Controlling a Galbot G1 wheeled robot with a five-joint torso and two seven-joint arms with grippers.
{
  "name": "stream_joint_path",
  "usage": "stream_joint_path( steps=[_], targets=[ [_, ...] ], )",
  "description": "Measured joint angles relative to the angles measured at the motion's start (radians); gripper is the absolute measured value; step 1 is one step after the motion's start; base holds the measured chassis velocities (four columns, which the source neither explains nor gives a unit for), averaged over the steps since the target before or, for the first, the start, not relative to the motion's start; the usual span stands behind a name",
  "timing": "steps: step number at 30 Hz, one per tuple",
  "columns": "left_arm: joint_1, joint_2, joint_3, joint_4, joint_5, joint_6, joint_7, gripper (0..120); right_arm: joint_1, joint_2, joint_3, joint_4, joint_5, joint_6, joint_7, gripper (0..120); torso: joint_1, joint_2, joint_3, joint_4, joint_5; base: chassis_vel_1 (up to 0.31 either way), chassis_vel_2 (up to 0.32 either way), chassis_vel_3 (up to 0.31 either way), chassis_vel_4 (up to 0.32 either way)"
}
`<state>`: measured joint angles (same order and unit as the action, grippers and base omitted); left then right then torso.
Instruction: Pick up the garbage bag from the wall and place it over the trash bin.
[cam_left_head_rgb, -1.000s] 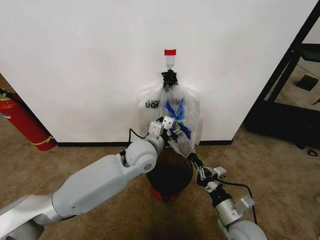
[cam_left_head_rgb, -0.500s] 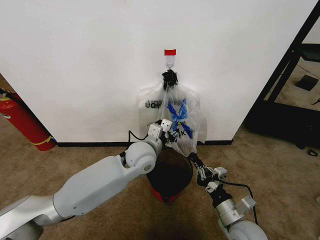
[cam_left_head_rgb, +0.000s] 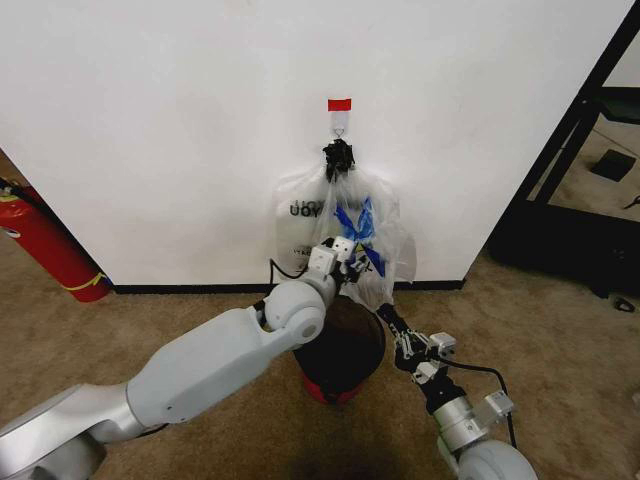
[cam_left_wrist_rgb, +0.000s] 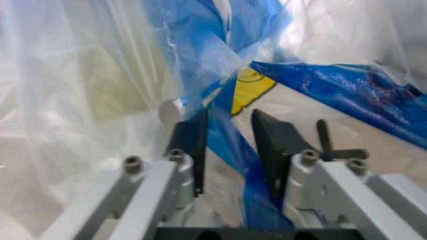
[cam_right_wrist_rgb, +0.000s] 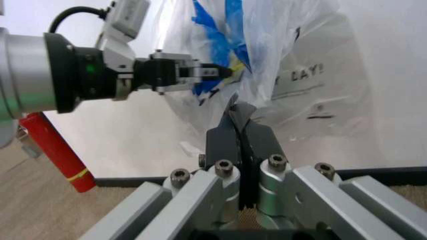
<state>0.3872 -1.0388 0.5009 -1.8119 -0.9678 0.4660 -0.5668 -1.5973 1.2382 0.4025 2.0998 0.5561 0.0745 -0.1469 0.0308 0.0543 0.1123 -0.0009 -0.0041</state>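
The garbage bag (cam_left_head_rgb: 362, 232), see-through with blue patches, hangs from a hook (cam_left_head_rgb: 340, 128) under a red tape strip on the white wall (cam_left_head_rgb: 160, 130). My left gripper (cam_left_head_rgb: 350, 262) is pushed into its lower front. In the left wrist view this gripper (cam_left_wrist_rgb: 230, 117) stands open, with a blue fold of the bag (cam_left_wrist_rgb: 320, 85) running between its fingers (cam_left_wrist_rgb: 193, 145). My right gripper (cam_left_head_rgb: 384, 314) reaches up from the lower right. In the right wrist view it (cam_right_wrist_rgb: 239, 130) is shut on the bag's (cam_right_wrist_rgb: 267, 50) bottom edge. The black mesh trash bin (cam_left_head_rgb: 350, 345) stands right below.
The bag on the hook has black lettering. A red fire extinguisher (cam_left_head_rgb: 50, 250) stands by the wall at left. A black frame (cam_left_head_rgb: 585, 140) rises at right. Brown carpet (cam_left_head_rgb: 560, 340) surrounds the bin.
My left arm has pushed forward and to the right, deeper into the bag. The bag's blue patches have shifted and bunched up. The right gripper has held its place.
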Motion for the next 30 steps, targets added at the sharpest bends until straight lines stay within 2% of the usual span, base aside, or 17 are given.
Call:
stream_joint_path(
  steps=[8, 14, 23, 28, 30],
  targets=[
    [0.004, 0.017, -0.005, -0.007, -0.007, 0.003, 0.002, 20, 0.009, -0.002, -0.006, -0.001, 0.003, -0.001, 0.003, 0, 0.000, 0.000, 0.000, 0.0000, 0.0000, 0.000, 0.000, 0.000, 0.000],
    [0.006, 0.004, -0.003, -0.006, -0.007, 0.001, -0.003, 0, 0.005, -0.003, -0.001, -0.001, 0.004, -0.002, 0.003, 0, 0.000, 0.000, 0.000, -0.0003, 0.0000, 0.000, 0.000, 0.000, 0.000],
    [-0.002, -0.001, -0.023, -0.026, -0.045, -0.016, -0.022, 0, 0.009, 0.003, 0.004, -0.004, 0.010, 0.000, 0.008, 0, 0.000, 0.000, 0.000, -0.0002, 0.0000, 0.000, 0.000, 0.000, 0.000],
    [0.070, 0.039, -0.125, -0.115, -0.065, -0.098, -0.008, 0, 0.000, 0.013, 0.035, 0.010, 0.023, 0.001, 0.029, 0, 0.000, 0.000, 0.000, 0.0000, -0.0001, 0.000, 0.000, 0.000, 0.000],
    [0.136, 0.054, -0.210, -0.165, -0.067, -0.135, 0.009, 0, -0.008, 0.012, 0.052, 0.015, 0.023, -0.001, 0.047, 0, 0.000, 0.000, 0.000, 0.0000, -0.0001, 0.000, 0.000, 0.000, 0.000]
  ],
)
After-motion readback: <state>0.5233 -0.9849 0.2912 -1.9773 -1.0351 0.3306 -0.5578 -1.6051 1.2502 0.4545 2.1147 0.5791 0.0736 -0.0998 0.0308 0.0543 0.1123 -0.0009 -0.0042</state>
